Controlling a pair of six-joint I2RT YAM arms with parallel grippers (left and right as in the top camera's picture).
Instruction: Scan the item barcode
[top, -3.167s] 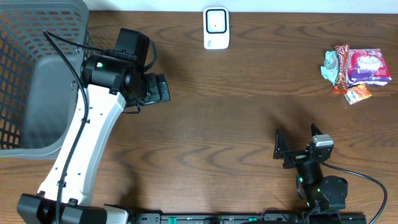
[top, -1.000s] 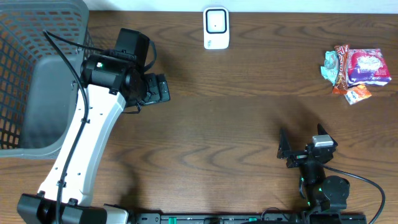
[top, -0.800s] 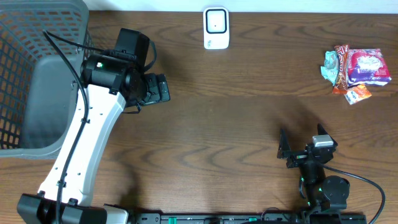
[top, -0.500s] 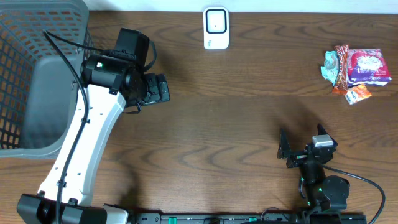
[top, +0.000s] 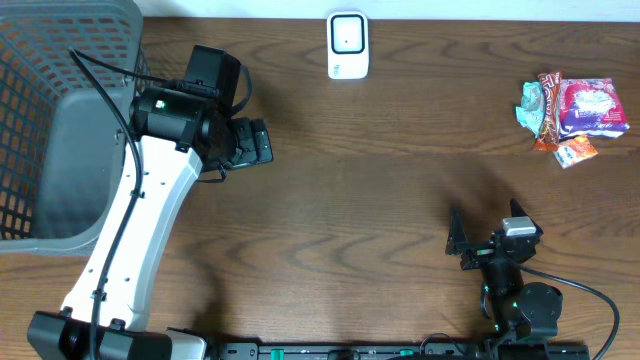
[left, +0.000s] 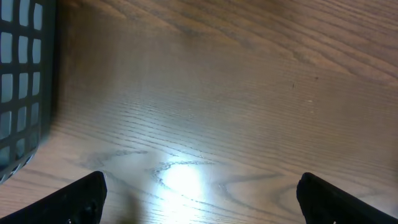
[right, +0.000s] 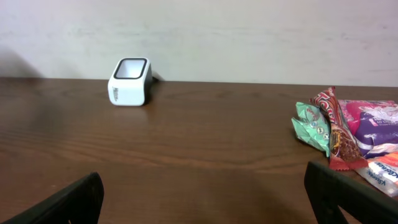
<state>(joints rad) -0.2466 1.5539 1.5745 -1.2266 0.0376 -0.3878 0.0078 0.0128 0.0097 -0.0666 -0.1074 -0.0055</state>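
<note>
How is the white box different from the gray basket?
The gray basket is far bigger than the white box. The basket has walls full of holes; the box looks smooth, with a dark-rimmed window on its face. The basket sits at the table's left edge, the box at the far middle. Both rest on the brown wooden table.

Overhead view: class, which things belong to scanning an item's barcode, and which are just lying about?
For the job: white scanner; pile of snack packets, the items to scan.
Lying about: grey mesh basket, which plays no part in the scanning itself.
</note>
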